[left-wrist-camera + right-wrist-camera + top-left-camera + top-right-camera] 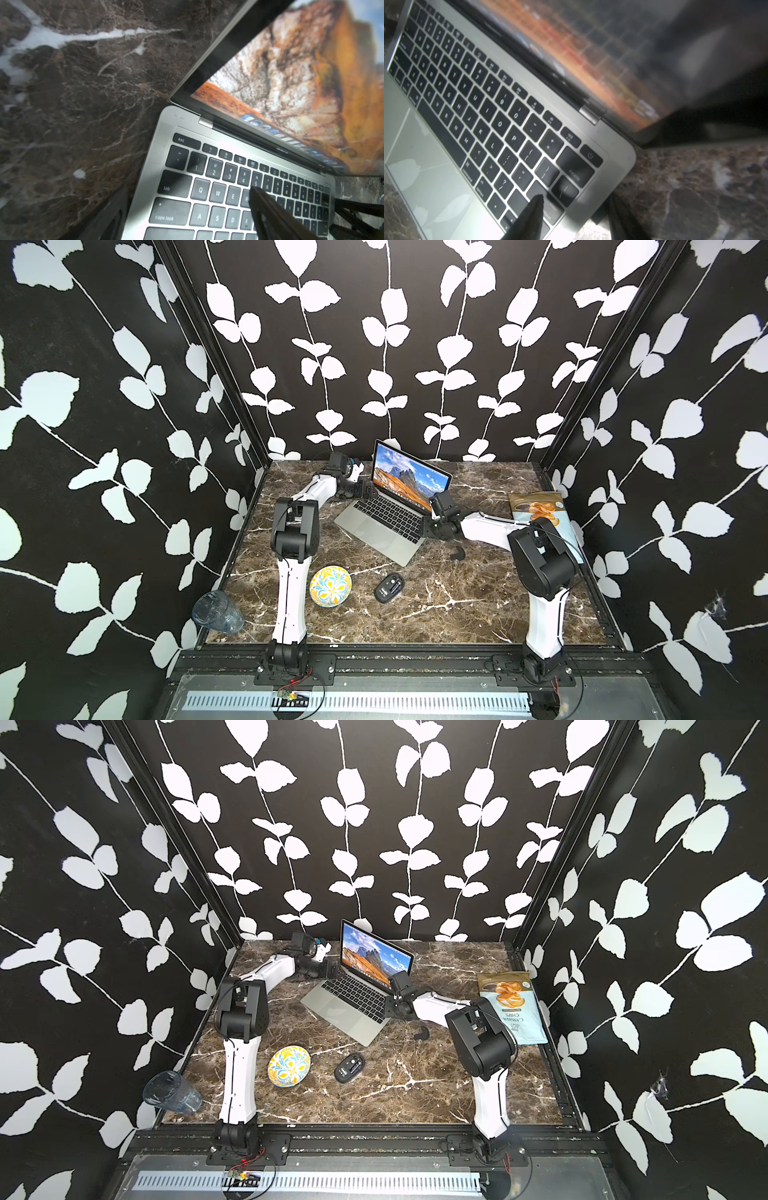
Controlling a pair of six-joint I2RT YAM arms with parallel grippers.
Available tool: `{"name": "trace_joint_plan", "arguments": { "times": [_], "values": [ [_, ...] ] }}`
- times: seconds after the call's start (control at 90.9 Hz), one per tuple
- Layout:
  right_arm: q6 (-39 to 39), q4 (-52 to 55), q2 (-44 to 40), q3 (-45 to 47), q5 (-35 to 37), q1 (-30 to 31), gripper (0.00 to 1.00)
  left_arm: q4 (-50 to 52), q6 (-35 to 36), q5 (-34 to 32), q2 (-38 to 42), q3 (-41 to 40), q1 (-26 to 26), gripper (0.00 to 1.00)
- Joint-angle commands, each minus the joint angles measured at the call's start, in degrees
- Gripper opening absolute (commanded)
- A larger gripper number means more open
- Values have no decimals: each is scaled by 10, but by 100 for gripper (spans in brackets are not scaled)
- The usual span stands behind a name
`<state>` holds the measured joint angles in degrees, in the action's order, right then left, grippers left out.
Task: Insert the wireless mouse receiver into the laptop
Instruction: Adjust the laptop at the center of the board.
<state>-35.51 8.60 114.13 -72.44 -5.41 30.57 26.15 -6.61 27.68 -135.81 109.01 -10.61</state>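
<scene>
the right end effector [575, 197] stands with its fingers apart, astride the laptop's [370, 526] side edge by the return and delete keys. one finger [529, 218] is over the keys and its mate is off the edge, above the counter [457, 605]. a small dark block [598, 219] sits tight against that edge between them. it may be the receiver at the port, but the view is too blurred to be sure, and i see nothing clamped. the left end effector [187, 188] is wide open, straddling the opposite edge near the tab key and holding nothing.

the step in hand looks like seating the receiver. to do it well, the push should run straight into the port, level with the counter. the left arm should brace the far edge so the laptop neither slides nor pivots. any tilt risks jamming.

the laptop sits mid-counter toward the back, lid open and leaning away. its long axis runs diagonally, far-left to near-right in both top views. the screen faces the left arm's side and the port edge faces the right arm.
</scene>
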Motion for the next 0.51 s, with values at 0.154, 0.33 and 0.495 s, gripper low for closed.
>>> {"name": "trace_joint_plan", "arguments": {
  "times": [0.154,0.33,0.495],
  "values": [
    [-9,-36,29,-23,-12,-32,48,-25,-50,37,54,-113,0,92],
    [11,-25,50,-71,-7,-68,48,-109,-109,61,113,-224,-18,91],
    [43,-1,76,-112,-17,-106,49,-120,-116,54,142,-262,-60,91]
  ]
}}
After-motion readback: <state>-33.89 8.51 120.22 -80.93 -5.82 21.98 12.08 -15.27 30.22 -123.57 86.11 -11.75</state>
